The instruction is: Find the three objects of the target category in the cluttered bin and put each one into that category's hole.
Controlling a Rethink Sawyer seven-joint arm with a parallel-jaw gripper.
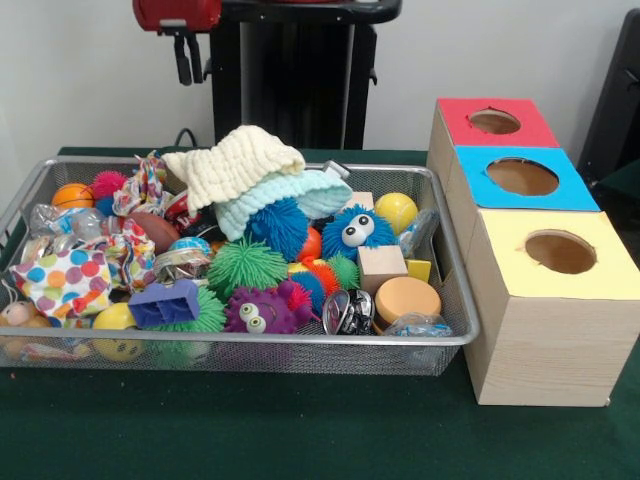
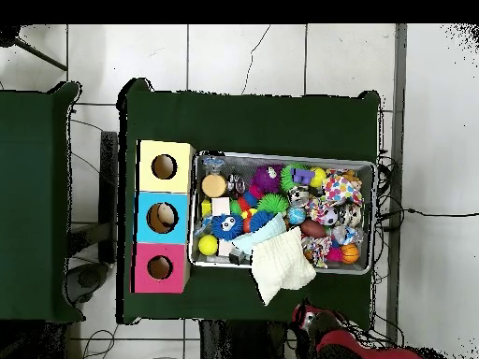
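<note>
- Up behind the wire bin (image 1: pixel 440 340), the gripper (image 1: pixel 186 58) hangs from the red arm (image 1: pixel 177 13), well above the bin's back rim and off to the side away from the boxes; its two dark fingers hang close together with nothing between them, yet whether they are fully clenched I cannot tell.
- Beside the bin stand three wooden boxes in a row, each with a round hole in its top: a red box (image 1: pixel 523 128) farthest back, a blue box (image 1: pixel 572 190) in the middle, a yellow box (image 1: pixel 605 270) nearest the front.
- Inside the bin, a cream knitted cloth (image 1: pixel 235 160) lies on top of the heap at the back, with a pale blue knitted cloth (image 1: pixel 290 196) just under it.
- Just in front of those cloths sits a blue fuzzy ball with big eyes (image 1: pixel 350 232), and a yellow ball (image 1: pixel 396 210) rests beside it toward the boxes.
- Near the bin's middle lie a blue spiky ball (image 1: pixel 278 226) and a green spiky ball (image 1: pixel 245 265).
- At the bin's front rim a purple fuzzy toy with eyes (image 1: pixel 258 312) sits next to a purple foam block (image 1: pixel 165 303).
- Toward the bin's corner nearest the yellow box are a wooden cube (image 1: pixel 381 266) and a round tan lid (image 1: pixel 405 298).
- At the bin's far end from the boxes lie a polka-dot cloth (image 1: pixel 65 280) and a small orange ball (image 1: pixel 72 195).
- From overhead, the cream cloth spills over the bin's rim onto the green table (image 2: pixel 281 122).
</note>
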